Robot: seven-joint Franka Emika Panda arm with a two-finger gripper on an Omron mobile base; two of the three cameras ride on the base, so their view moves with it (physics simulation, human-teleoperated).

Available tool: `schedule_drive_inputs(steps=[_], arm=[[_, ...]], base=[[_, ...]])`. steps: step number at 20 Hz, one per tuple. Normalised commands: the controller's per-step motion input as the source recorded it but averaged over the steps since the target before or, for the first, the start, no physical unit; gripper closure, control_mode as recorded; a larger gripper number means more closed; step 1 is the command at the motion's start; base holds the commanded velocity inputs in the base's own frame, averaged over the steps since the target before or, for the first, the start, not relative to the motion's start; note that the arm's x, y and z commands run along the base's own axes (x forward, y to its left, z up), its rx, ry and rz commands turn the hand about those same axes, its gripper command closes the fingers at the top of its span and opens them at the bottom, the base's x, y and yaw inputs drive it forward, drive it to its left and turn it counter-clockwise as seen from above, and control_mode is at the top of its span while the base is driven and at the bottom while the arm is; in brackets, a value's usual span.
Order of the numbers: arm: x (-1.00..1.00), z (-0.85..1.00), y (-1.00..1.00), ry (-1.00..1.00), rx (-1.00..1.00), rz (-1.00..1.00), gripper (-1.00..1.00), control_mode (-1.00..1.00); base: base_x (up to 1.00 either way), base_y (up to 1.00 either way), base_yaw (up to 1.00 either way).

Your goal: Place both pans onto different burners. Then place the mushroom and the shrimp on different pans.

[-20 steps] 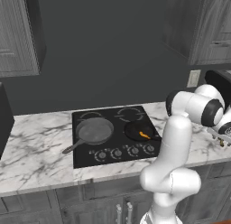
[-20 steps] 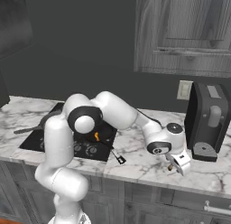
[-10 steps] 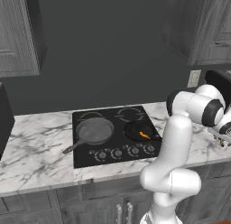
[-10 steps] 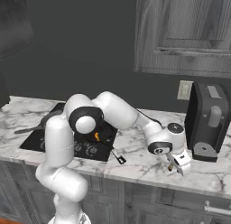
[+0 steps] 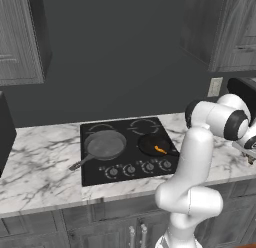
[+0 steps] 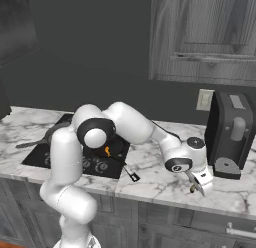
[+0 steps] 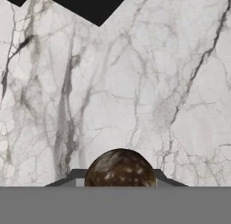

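Right base view: tool (image 6: pixel 196 188) grips mushroom (image 6: pixel 191 188) beside coffee machine (image 6: pixel 231 134).

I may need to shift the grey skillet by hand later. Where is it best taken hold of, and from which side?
Grip the skillet by its short straight handle. It juts off the cooktop's front-left edge over the marble counter, so come from above on that side, fingers across the handle; the round body looks too wide to pinch.
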Motion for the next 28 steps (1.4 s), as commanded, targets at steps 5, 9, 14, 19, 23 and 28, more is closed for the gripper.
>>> schedule_drive_inputs(steps=[5, 9, 14, 19, 23, 28], arm=[[-0.03, -0.17, 0.01, 0.00, 0.00, 0.04, 1.00, -1.00], [0.00, 0.10, 0.00, 0.00, 0.00, 0.03, 1.00, -1.00], [-0.07, 0.41, 0.02, 0.00, 0.00, 0.00, 1.00, -1.00], [-0.17, 0.42, 0.23, 0.00, 0.00, 0.03, 1.00, -1.00], [-0.15, 0.33, 0.44, 0.00, -0.01, 0.06, 1.00, -1.00], [-0.03, 0.28, 0.58, 0.00, -0.01, 0.08, 1.00, -1.00]], base=[[0.00, 0.00, 0.00], [0.00, 0.00, 0.00], [0.00, 0.00, 0.00], [0.00, 0.00, 0.00], [0.00, 0.00, 0.00], [0.00, 0.00, 0.00]])
